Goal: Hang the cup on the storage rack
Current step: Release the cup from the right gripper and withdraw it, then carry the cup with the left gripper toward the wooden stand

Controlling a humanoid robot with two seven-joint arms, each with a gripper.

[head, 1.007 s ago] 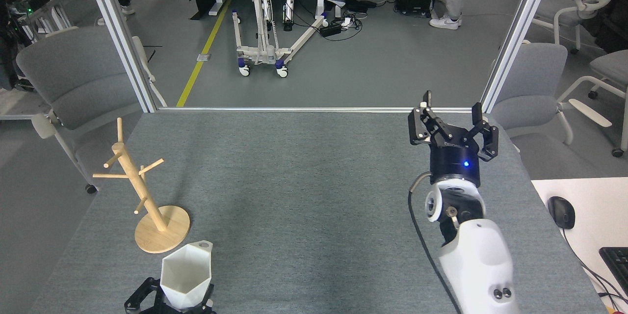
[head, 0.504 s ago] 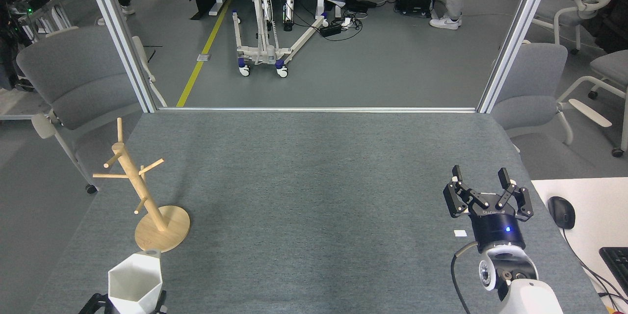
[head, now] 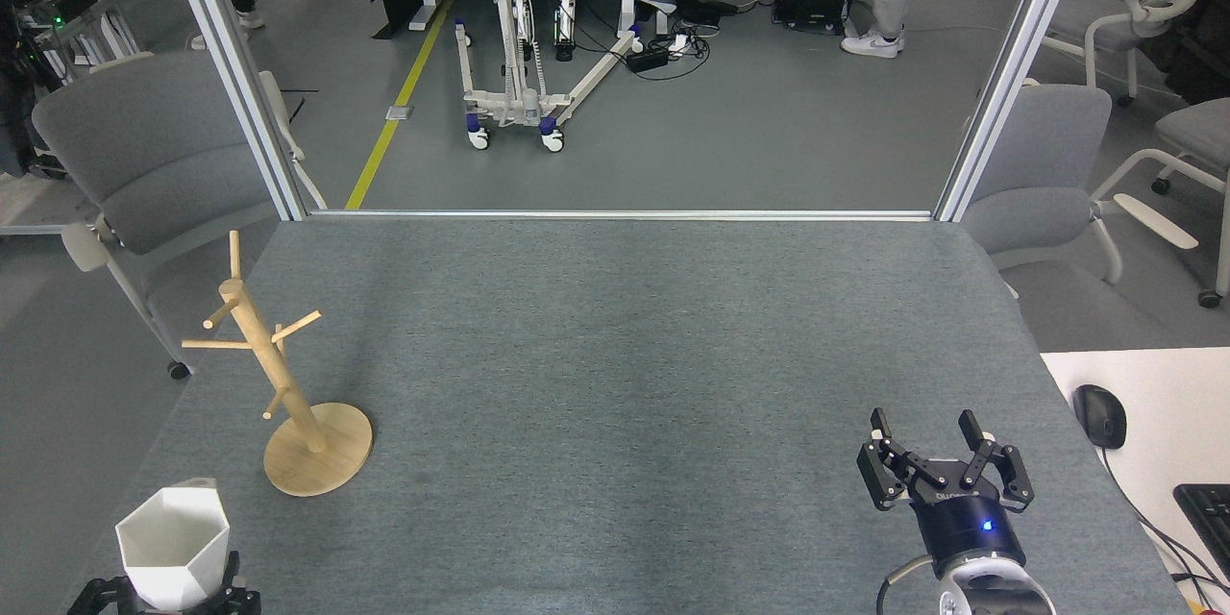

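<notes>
From my head camera I look down on a grey felt-covered table (head: 615,356). At the near left corner, my left gripper (head: 163,596) is mostly cut off by the bottom edge; its dark fingers sit on both sides of the cup's lower body and grip it. The cup (head: 173,538) is white, faceted, with a hexagonal rim. It stands roughly upright, its long axis vertical and its open mouth facing up toward me, tapering downward into the fingers. A small part of the handle peeks out at the far side of the rim, pointing away from me toward the rack.

The storage rack (head: 288,384) stands just beyond and to the right of the cup, apart from it, near the table's left edge. It is a light wooden pole on a round flat base, with short pegs angled out to several sides. In this view the pole leans up and to the left. No peg carries anything.

At the near right, my right gripper (head: 924,432) points away from me, its black fingers spread apart and holding nothing.
</notes>
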